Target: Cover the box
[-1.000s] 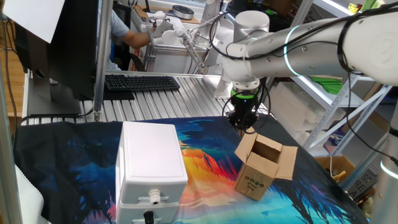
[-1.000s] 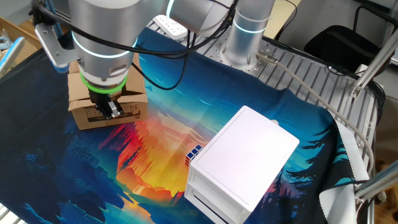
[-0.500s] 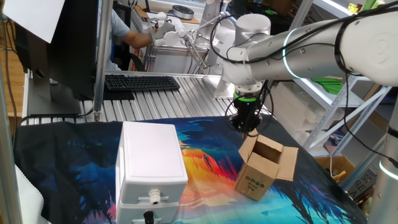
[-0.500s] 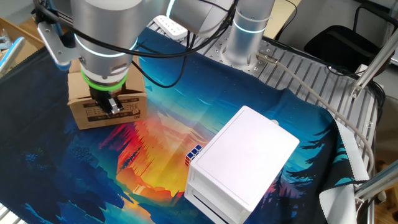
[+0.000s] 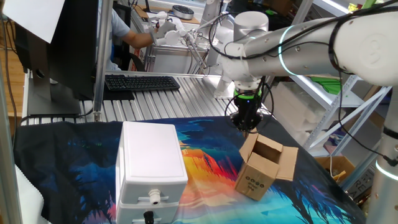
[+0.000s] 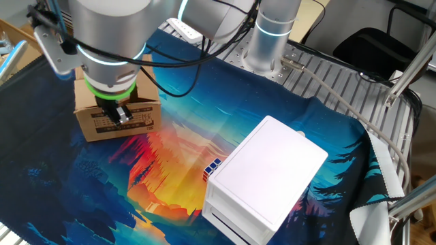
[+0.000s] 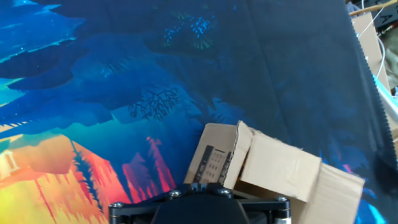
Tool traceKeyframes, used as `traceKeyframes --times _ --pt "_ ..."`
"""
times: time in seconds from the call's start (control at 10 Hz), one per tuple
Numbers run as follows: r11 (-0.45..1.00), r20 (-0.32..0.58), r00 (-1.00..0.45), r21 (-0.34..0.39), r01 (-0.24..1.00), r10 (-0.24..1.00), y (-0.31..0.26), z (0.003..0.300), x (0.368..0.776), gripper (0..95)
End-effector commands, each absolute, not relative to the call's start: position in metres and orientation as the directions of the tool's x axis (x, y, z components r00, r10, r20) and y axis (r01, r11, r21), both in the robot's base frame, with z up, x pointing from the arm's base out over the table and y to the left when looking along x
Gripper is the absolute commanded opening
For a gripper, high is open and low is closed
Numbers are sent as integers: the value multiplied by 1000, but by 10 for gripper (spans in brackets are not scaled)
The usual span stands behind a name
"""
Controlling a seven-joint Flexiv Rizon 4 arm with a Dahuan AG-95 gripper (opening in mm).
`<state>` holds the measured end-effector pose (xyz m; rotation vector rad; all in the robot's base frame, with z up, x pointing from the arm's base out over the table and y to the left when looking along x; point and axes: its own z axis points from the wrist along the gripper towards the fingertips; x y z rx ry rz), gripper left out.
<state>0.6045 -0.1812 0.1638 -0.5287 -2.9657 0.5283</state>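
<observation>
One fixed view shows the box (image 5: 264, 166), a small brown carton with black marks on its near side, standing on the colourful cloth (image 5: 205, 162) that covers the bench, to the right of the large white case (image 5: 151, 165). Its top flaps stand open: one rises at the far left corner, another leans out to the right. The pincer (image 5: 247, 126) hangs from the white arm (image 5: 298, 50) just above the far left flap, pointing steeply down; its jaws are shut together with nothing between them. Whether the tip touches the flap cannot be told from this side.

From the other fixed view, the pincer (image 6: 119, 116) sits in front of the box (image 6: 139, 121), which lies near the left edge of the cloth (image 6: 177, 156), well apart from the white case (image 6: 269, 177) at the right. A power strip (image 6: 185, 28) lies at the far edge.

Hand view looks down onto the box (image 7: 273, 168), low and right of centre, with one flap folded partly across its top and the printed side facing left.

A keyboard (image 5: 142, 82) rests on the far slatted surface.
</observation>
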Motion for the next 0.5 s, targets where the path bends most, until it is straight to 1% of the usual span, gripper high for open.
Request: traceKeyframes --times 0.1,0.5 --pt "887 32 -943 -352 300 332 -188 165 606 0" --pt "898 43 -953 -349 268 300 -204 159 598 0"
